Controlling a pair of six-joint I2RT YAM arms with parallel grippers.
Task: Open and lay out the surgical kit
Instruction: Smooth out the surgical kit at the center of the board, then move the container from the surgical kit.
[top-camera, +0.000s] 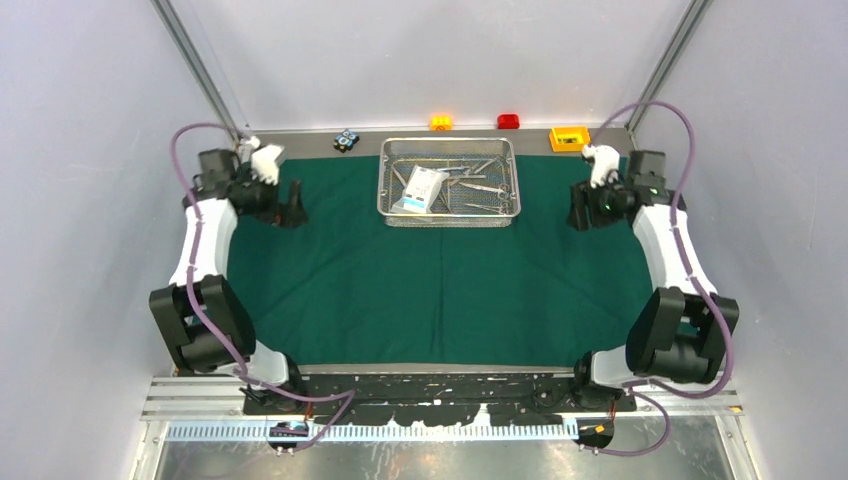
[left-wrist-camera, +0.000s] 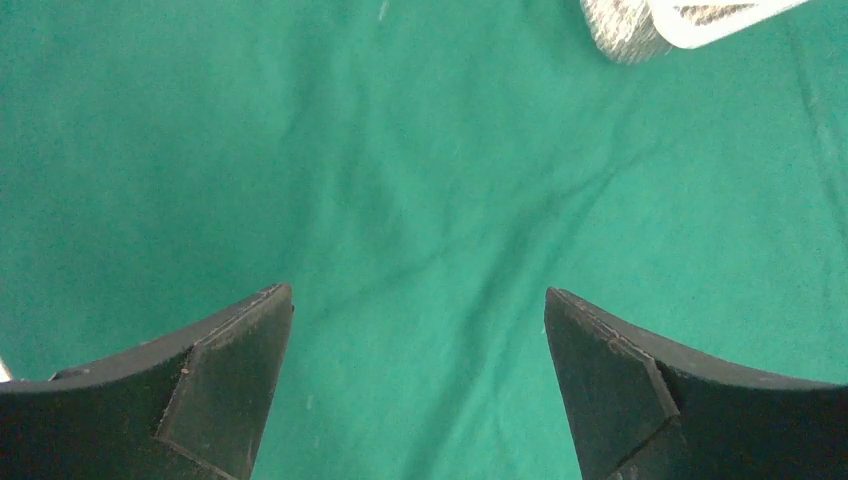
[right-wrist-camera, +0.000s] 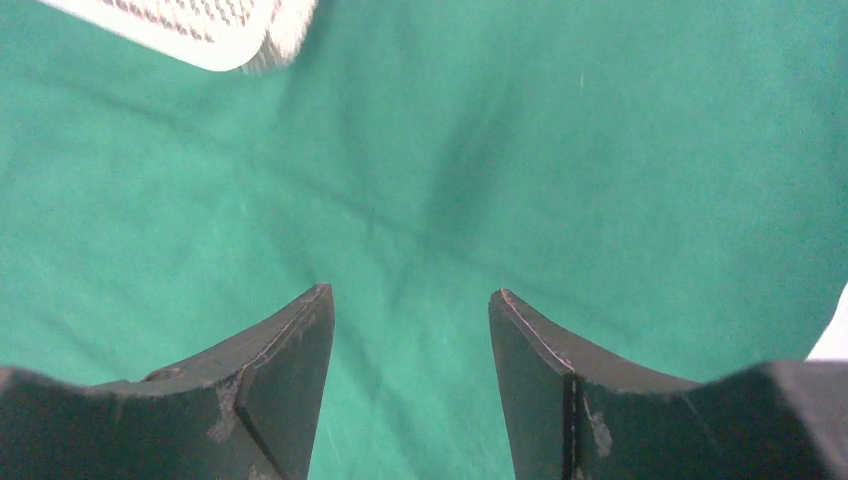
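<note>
**Drape** (top-camera: 420, 290): dark green cloth, spread flat over most of the table, with shallow creases only. The unfolding part of the job looks done.

**Wire-mesh tray** (top-camera: 450, 218): rectangular steel, sitting on the drape at 12 o'clock, against the far edge. One corner shows at the upper margin of each wrist view.

**Contents, all inside the tray:** flat white pouch (top-camera: 421, 190) in the left half; slim silver forceps (top-camera: 485, 187) and other thin instruments lie criss-crossed to its right, too fine to tell apart or count.

**Left gripper** (left-wrist-camera: 418, 300): at 10 o'clock over the drape's far-left corner. Jaws stand wide, with bare cloth and nothing else between them.

**Right gripper** (right-wrist-camera: 410, 295): at 2 o'clock near the drape's far-right edge. Jaws stand apart but narrower than the left's, empty — only cloth below.

**Off the drape, far edge:** orange block (top-camera: 441, 122), red block (top-camera: 508, 121) and yellow box (top-camera: 569, 138). None belongs to the kit.

**Step in hand (judged):** the changeover from spreading the cloth to laying out the instruments.

**Next move calls for:** both arms swinging inward to the tray at 12 o'clock, one to each end of it. The tangled, thin steel pieces will need a narrow, well-aligned pinch.
</note>
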